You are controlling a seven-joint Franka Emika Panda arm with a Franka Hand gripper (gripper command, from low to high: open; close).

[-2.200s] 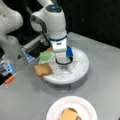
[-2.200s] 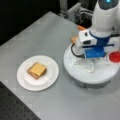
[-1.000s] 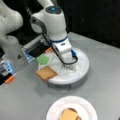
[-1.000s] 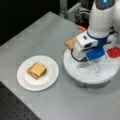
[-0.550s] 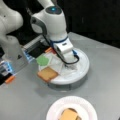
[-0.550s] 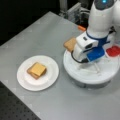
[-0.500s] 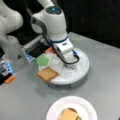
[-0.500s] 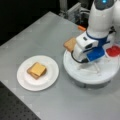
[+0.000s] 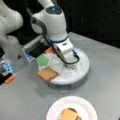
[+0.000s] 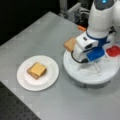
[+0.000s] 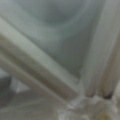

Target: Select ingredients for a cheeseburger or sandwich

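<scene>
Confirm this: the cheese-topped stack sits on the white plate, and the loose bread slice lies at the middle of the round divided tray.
Not quite. The cheese-topped stack does sit on the white plate, but the loose bread slice lies at the round divided tray's edge, overhanging the rim, as both front views show. The gripper is down over the tray's middle.

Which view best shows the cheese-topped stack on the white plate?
A front view shows the whole stack centred on the white plate. Another front view cuts it off at the bottom edge. The wrist view misses it.
</scene>
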